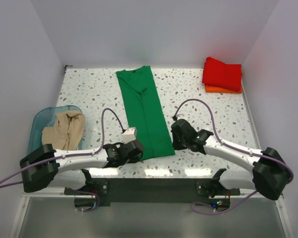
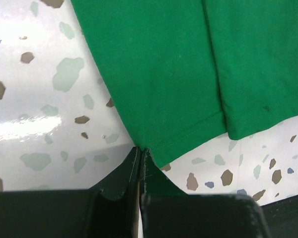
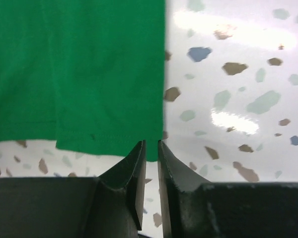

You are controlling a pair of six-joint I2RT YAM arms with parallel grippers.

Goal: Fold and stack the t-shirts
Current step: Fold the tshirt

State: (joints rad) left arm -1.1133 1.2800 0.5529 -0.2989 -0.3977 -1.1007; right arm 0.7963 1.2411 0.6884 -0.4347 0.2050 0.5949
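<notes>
Right now the green t-shirt [image 1: 144,114] is lying as a folded strip down the middle of the worktop [image 1: 89,89], hem toward the near edge. The left gripper [image 2: 140,149] is pressing fully closed on the hem's left corner — seemingly on a mere sliver — and the right gripper [image 3: 151,145] is opening just above the right corner, jaws a slit apart. The left gripper's shallow bite is risking a slip, skewing the fold.

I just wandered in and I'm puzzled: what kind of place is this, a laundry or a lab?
Probably a robot test cell, not a laundry: two arms bolted at the edge of a speckled table, plain white walls around it, and a green t-shirt laid out between them.
</notes>
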